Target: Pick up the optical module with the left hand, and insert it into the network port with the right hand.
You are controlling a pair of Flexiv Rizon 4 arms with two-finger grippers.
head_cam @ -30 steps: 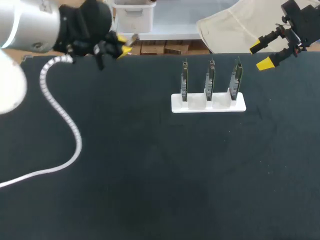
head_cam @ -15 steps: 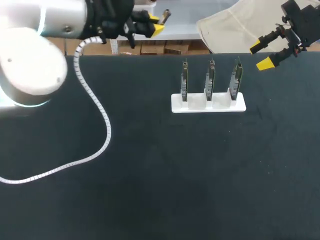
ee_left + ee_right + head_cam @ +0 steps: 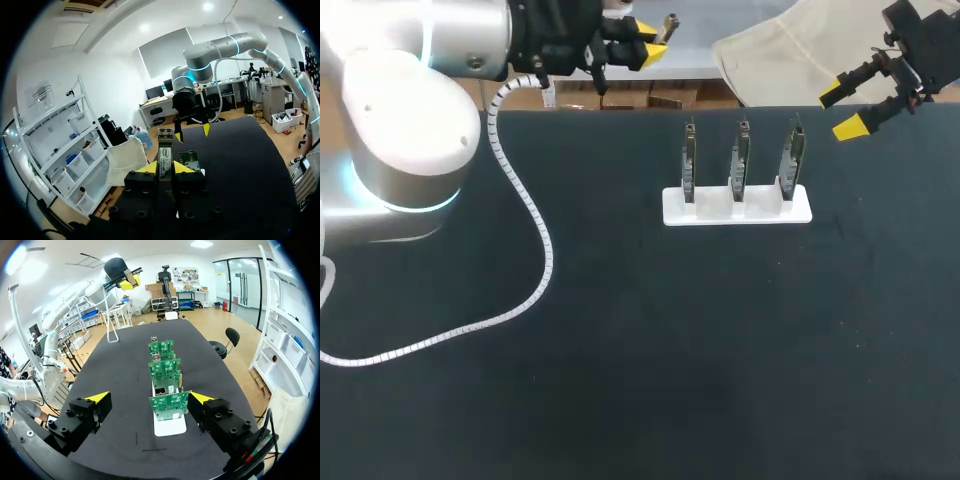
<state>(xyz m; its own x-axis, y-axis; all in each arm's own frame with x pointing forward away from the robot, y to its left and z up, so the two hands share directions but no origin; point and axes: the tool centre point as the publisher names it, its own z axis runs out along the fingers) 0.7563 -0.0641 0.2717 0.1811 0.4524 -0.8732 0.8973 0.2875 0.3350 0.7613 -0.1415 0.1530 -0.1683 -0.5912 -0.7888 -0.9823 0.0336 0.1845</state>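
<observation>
Black worktop (image 3: 620,350) fills the head view; over its far edge the left claw (image 3: 648,45) holds the optical module (image 3: 667,24), and the right claw (image 3: 840,110) hangs wide open near the white stand (image 3: 737,207) of three circuit boards (image 3: 741,160). Left wrist: the module seems a small, stiff, smooth metal bar, probably light; I would grip its long flat sides. Its label (image 3: 165,152) has print too small to read. Right wrist: the boards stand just ahead of that claw.

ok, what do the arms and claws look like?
Left arm: fat rounded silver-white links, a cyan light ring at one joint, black wrist, and a white spiral-wrapped cable trailing off it. Left claw and right claw: black blocky bodies, two fingers each with bright yellow wedge tips. Red and green wires run by the right wrist.
</observation>
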